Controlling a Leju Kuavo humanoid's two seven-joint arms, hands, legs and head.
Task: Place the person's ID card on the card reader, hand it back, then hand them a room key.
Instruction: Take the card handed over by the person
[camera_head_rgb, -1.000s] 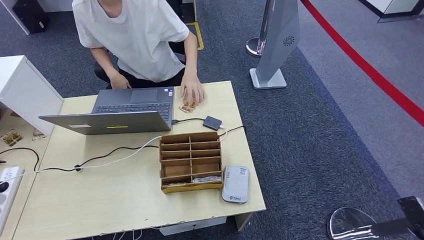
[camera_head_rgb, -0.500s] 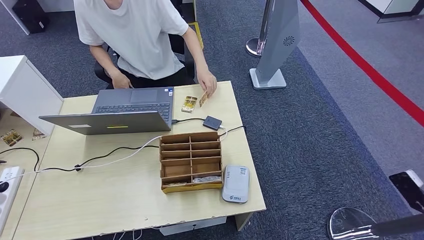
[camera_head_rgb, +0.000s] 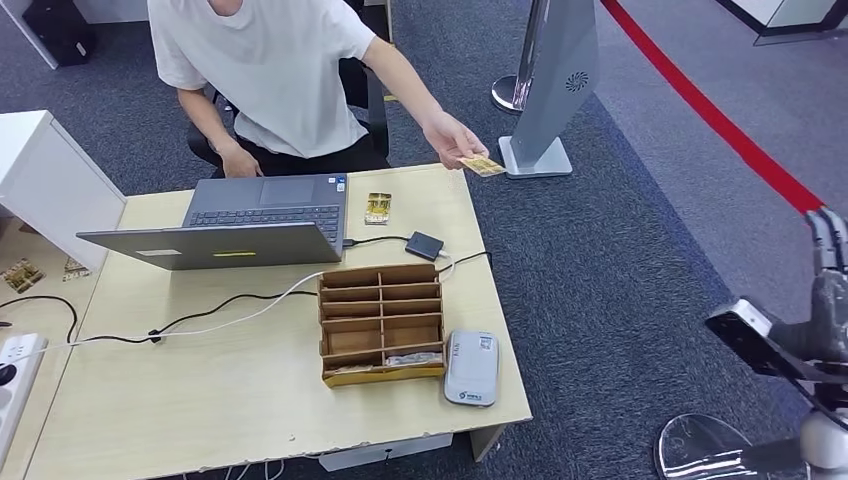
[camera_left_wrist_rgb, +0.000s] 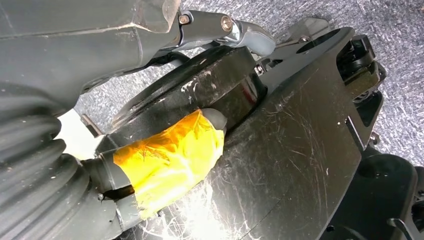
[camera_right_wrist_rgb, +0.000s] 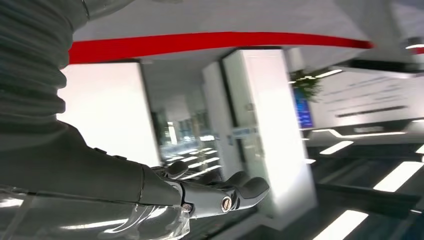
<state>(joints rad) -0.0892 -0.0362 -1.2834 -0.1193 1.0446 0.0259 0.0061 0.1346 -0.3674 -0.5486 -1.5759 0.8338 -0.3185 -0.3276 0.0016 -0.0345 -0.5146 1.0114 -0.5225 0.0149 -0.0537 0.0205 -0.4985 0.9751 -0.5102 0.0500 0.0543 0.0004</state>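
Observation:
A person in a white T-shirt sits behind the table and holds a yellowish ID card out past its far right corner. My right hand is raised at the picture's right edge, well short of the card; in the right wrist view this hand has its fingers stretched out and holds nothing. A second card lies beside the laptop. The white card reader lies at the near right corner. The wooden organiser has cards in its front slots. My left hand hangs by my body, holding nothing.
An open grey laptop stands on the far left of the table, with cables running across and a small dark box behind the organiser. A white cabinet is at the left, a grey stand beyond the table on carpet.
The person has lifted a card off the table and stretched it out to the right. My right hand has risen into the head view at the right edge.

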